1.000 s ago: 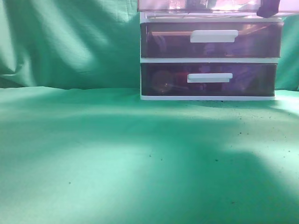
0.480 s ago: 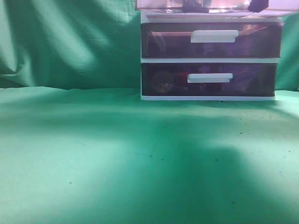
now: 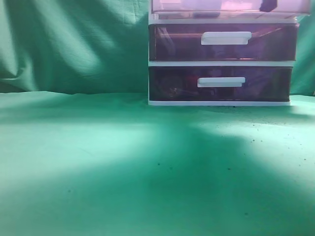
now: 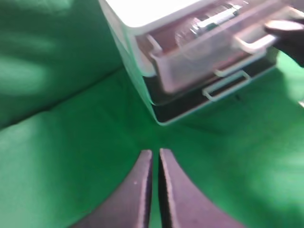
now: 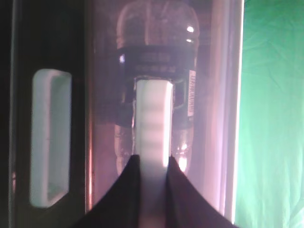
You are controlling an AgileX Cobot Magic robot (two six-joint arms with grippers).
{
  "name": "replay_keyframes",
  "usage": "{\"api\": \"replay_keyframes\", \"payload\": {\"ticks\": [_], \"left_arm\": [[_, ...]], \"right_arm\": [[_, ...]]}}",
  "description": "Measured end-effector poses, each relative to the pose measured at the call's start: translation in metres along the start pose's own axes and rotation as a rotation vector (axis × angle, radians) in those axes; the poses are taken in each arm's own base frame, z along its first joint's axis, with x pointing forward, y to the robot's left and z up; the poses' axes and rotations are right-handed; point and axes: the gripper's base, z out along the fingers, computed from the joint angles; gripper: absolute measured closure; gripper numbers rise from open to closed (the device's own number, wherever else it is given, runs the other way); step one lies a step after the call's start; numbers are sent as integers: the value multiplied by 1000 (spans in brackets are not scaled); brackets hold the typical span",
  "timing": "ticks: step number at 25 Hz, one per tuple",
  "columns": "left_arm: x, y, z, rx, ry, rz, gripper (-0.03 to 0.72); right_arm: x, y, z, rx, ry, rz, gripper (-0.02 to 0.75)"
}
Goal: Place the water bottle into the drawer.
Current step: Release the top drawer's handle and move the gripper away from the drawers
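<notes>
My right claw [image 5: 152,164] clamps the drawer [image 4: 209,52] handle [image 5: 153,123]; water bottle [image 5: 156,71] lies inside. Left claw [image 4: 155,159] pinched empty above desk [image 3: 123,162]. Drawer front sits further in than before.

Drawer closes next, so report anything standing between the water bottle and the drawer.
Nothing visible does: the water bottle already lies inside the pulled-out top drawer, behind its front wall, with the right claw around the white handle.

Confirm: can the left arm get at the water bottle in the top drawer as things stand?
Probably yes. The drawer stands pulled out with the water bottle lying inside under an open top. The left gripper hangs shut above bare cloth, well short of it, and the right gripper, clamped on the handle, crowds the front.
</notes>
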Motion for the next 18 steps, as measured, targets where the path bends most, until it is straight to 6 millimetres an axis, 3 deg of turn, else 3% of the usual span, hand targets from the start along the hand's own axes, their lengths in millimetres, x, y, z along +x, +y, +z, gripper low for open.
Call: {"api": "replay_keyframes", "payload": {"ticks": [11, 18], "left_arm": [[85, 1, -56, 144, 5, -69, 688], [98, 2, -64, 149, -3, -71, 688]], "right_arm": [[3, -7, 42, 16, 5, 9, 649], [4, -6, 44, 21, 0, 67, 649]]}}
